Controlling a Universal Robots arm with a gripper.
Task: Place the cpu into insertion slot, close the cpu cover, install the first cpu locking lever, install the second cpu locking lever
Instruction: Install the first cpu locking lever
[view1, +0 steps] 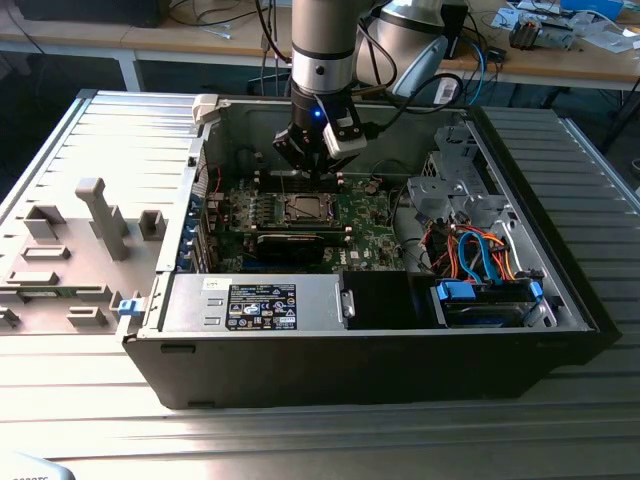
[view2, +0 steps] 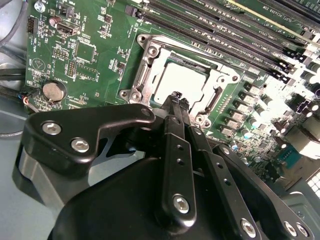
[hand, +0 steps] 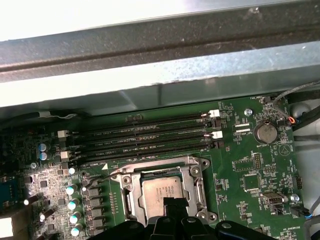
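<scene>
My jaws are pressed together, pinching nothing, tips just above the cpu (view2: 187, 82). It lies flat in the insertion slot (hand: 196, 171), and the cpu cover (view2: 143, 75) appears lowered around it. The chip is judged light, rigid, smooth-topped and fragile underneath; hold it by opposite edges only.
</scene>
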